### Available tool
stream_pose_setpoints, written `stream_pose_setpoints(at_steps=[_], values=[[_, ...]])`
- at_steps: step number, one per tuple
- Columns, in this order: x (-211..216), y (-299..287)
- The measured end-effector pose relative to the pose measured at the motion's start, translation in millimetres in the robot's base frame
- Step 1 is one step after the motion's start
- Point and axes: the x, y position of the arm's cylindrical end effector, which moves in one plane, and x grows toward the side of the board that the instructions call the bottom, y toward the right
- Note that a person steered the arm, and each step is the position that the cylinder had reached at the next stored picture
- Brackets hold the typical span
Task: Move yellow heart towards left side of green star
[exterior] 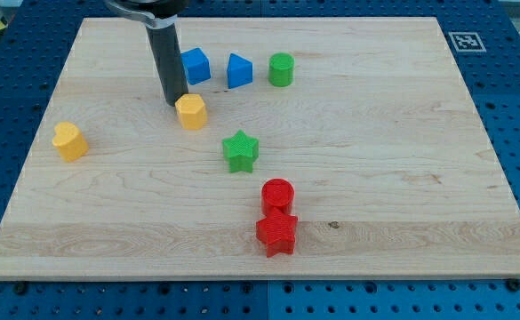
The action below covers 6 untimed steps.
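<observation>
The yellow heart (68, 140) lies near the board's left edge, far to the left of the green star (240, 150), which sits near the middle. A second yellow block, pentagon-like (191, 111), lies above and left of the star. My tip (176, 103) is down on the board, touching or almost touching that pentagon-like block's upper left side. The tip is well to the right of the yellow heart and slightly above it.
A blue cube (195, 66), a blue wedge-like block (238, 70) and a green cylinder (281, 68) stand in a row near the top. A red cylinder (277, 194) and a red star (276, 233) touch each other below the green star.
</observation>
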Motion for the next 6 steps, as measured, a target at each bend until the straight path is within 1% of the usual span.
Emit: stream_pose_setpoints(at_steps=[1,3,6], values=[[3,-3],[16,-33],[14,-68]])
